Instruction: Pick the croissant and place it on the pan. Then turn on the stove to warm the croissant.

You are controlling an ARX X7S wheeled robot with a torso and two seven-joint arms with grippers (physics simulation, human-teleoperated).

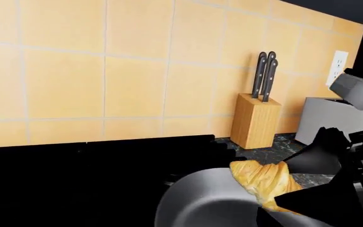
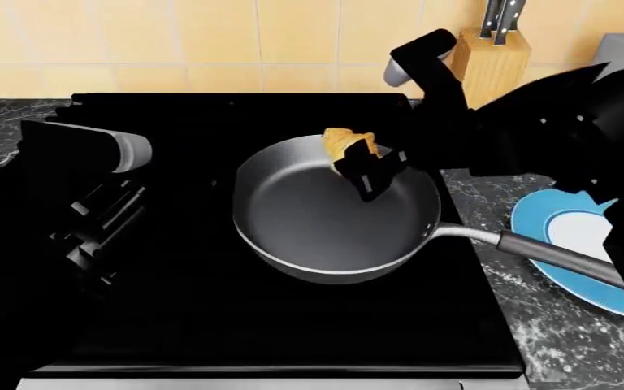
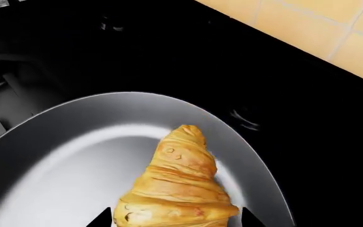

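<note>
My right gripper (image 2: pixel 369 166) pinching the croissant (image 2: pixel 347 144) over the pan (image 2: pixel 323 236) rim; left gripper (image 2: pixel 95 219) idling, its finger spread unclear

head: I look steeply down over both arms at the stove (image 2: pixel 290 325) and pan (image 2: pixel 301 236) | left wrist: low, faces the tiled wall (image 1: pixel 106 71) and knife block (image 1: pixel 255 120) | right wrist: sits very close above the pan (image 3: pixel 74 156), looking down | shared: all three catch pan and croissant (image 3: pixel 178 189)
</note>
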